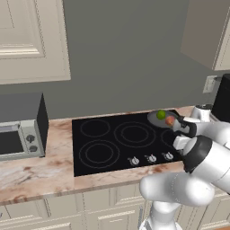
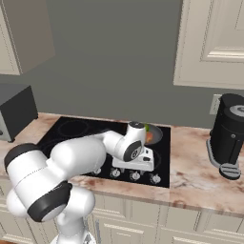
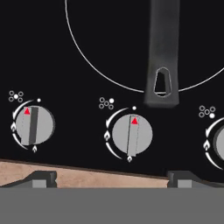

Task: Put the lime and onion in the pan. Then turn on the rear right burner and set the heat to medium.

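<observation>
Already the lime [image 1: 161, 115] and the onion [image 1: 169, 120] lie together inside the pan [image 1: 155, 118], the lime toward the wall and the onion just beside it, nearer the arm. The pan sits on the rear right burner of the black cooktop [image 1: 103, 139]. In the right base view the pan's rim [image 2: 158, 133] shows past the robot's wrist, with the onion [image 2: 149, 137] and a sliver of the lime [image 2: 147, 127] inside it.

The pan's handle [image 3: 162, 52] is its long axis. In the hand view it runs straight down from the top edge toward the knob row, so it points at the front of the cooktop, and it ends in a teardrop hanging hole just above the knobs, crossing the white ring of the front burner.

Below the handle's end stands the middle knob [image 3: 132, 134], its bar upright and its red marker at the top. The left knob [image 3: 34, 125] is set the same way. A third knob [image 3: 218, 144] is cut by the right edge.

The gripper [image 3: 112, 179] hangs over the cooktop's front edge with its jaws spread wide, empty, one fingertip to each side of the middle knob and touching nothing.

Under the cooktop lies the marbled desk [image 1: 36, 173], with a microwave [image 1: 22, 128] at its left end and a dark coffee machine [image 2: 228, 136] at its right.
</observation>
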Robot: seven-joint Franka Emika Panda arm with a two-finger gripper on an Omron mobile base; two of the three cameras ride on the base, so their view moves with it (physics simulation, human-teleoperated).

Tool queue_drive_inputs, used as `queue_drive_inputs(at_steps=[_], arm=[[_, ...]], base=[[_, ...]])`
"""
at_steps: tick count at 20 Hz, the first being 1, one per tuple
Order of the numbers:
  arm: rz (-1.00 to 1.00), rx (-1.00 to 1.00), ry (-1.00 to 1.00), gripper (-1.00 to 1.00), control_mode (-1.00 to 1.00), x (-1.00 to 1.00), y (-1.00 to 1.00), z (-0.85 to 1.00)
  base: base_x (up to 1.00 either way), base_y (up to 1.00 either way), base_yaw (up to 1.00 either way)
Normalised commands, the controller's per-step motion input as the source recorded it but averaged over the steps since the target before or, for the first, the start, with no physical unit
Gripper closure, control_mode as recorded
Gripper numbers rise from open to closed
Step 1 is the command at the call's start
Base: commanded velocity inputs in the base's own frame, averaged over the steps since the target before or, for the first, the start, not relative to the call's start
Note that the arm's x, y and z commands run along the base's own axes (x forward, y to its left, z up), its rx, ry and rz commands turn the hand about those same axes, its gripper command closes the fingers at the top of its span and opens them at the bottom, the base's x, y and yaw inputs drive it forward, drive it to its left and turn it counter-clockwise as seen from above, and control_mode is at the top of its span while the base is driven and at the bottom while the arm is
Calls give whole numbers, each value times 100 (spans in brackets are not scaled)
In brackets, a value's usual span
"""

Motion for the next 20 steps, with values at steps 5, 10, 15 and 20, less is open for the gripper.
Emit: queue_drive_inputs(at_steps=[5,10,15,20], arm=[[0,0,0,-100,-100,1,0,-4],[-1,0,0,-100,-100,3,0,-4],[-2,0,0,-100,-100,20,0,-2],[-3,0,0,-100,-100,20,-1,0]], base=[[0,0,0],[0,0,0],[0,0,0],[0,0,0]])
